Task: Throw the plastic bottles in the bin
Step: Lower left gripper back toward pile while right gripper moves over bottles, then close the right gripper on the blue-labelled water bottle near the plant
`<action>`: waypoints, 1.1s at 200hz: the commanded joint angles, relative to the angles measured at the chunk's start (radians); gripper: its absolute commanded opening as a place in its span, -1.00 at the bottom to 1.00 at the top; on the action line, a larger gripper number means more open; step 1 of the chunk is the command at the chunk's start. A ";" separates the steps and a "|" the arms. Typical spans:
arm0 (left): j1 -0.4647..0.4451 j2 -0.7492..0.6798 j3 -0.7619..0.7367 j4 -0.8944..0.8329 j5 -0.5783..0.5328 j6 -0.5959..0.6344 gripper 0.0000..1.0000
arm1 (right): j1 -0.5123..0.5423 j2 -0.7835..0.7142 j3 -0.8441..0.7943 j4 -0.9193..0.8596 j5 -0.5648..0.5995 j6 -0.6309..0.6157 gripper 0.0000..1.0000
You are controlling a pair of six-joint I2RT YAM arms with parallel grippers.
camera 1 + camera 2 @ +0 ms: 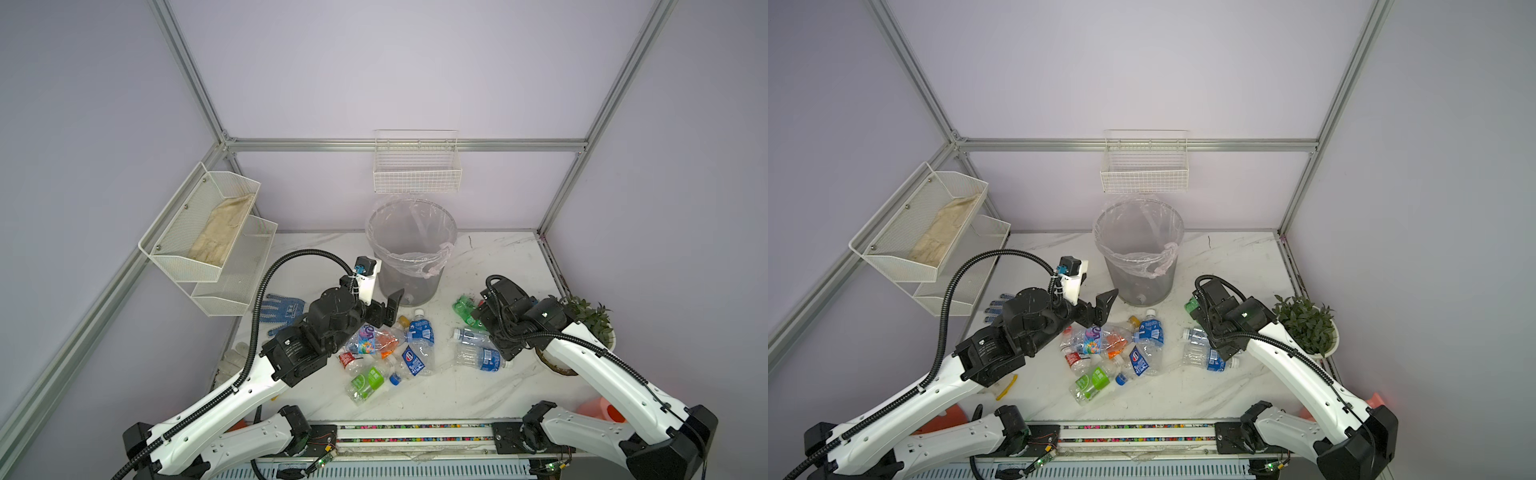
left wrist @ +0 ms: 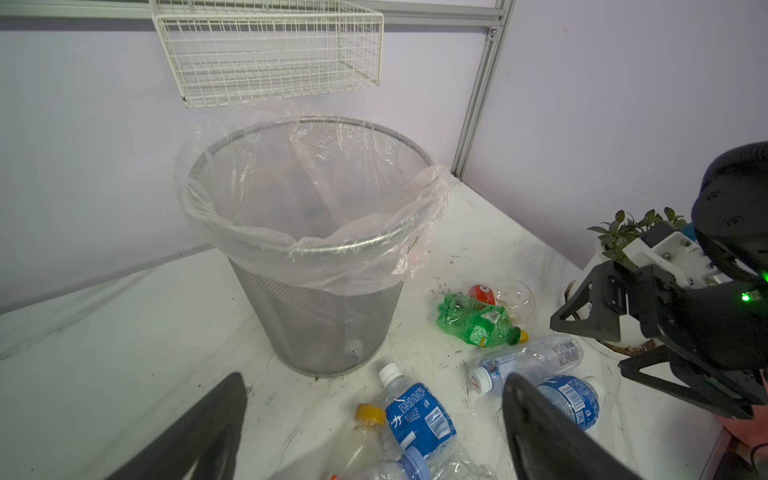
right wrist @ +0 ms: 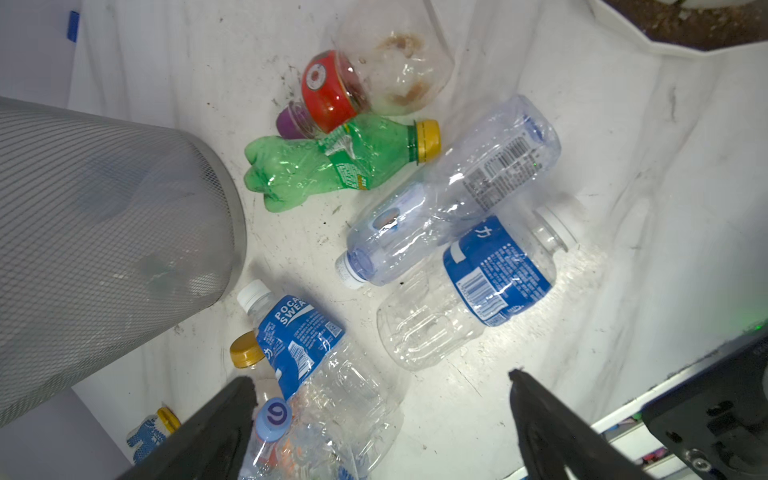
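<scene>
The bin point(image 1: 411, 249) point(image 2: 307, 232), grey mesh with a clear bag over its rim, stands at the back centre. Several plastic bottles point(image 1: 390, 349) lie in a heap in front of it. A crushed green one point(image 3: 332, 166), a clear one point(image 3: 449, 195) and a blue-labelled one point(image 3: 494, 270) lie further right. My left gripper point(image 1: 395, 309) point(image 2: 373, 378) hovers open over the heap's far edge, above a blue-labelled bottle point(image 2: 415, 415), holding nothing. My right gripper point(image 3: 380, 376) point(image 2: 588, 347) hangs open and empty above the right-hand bottles. In both top views its wrist hides the jaws.
A potted plant point(image 1: 590, 328) stands close behind the right arm. A white wire basket point(image 1: 417, 166) hangs on the back wall above the bin. Mesh shelves point(image 1: 208, 232) on the left wall hold a tan cloth. A blue-dotted glove point(image 1: 282, 309) lies under the left arm. A pink object point(image 1: 602, 409) sits front right.
</scene>
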 commanded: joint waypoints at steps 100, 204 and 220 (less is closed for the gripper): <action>-0.069 -0.142 -0.248 -0.008 -0.082 -0.177 0.88 | -0.050 0.006 -0.097 0.025 -0.103 0.081 0.95; -0.125 -0.172 -0.313 -0.033 -0.125 -0.247 0.87 | -0.062 0.032 -0.225 0.149 -0.168 0.088 0.90; -0.128 -0.178 -0.318 -0.038 -0.128 -0.253 0.87 | -0.063 0.050 -0.240 0.172 -0.185 0.081 0.91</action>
